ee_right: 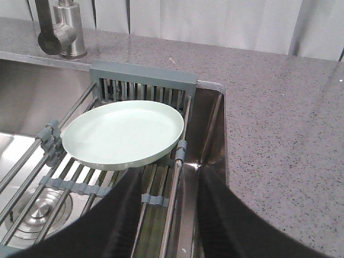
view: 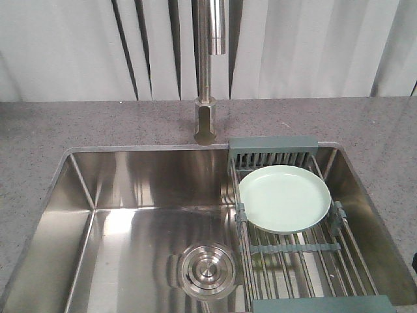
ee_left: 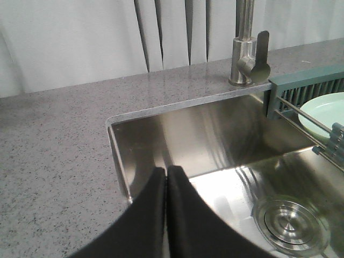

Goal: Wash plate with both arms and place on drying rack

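The pale mint-green plate (view: 284,197) lies flat on the drying rack (view: 296,251), which spans the right part of the sink. It also shows in the right wrist view (ee_right: 122,134) and at the right edge of the left wrist view (ee_left: 325,112). My left gripper (ee_left: 166,172) is shut and empty, near the sink's left front corner. My right gripper (ee_right: 169,177) is open and empty, near the sink's right front corner, to the right of the rack. Only a bit of my right gripper shows in the front view, at the right edge.
A steel faucet (view: 208,72) stands behind the sink (view: 124,195). The round steel drain (view: 207,268) sits in the basin floor beside the rack. Grey speckled countertop (view: 58,127) surrounds the sink. The slotted grey-green box section (view: 273,151) is at the rack's rear.
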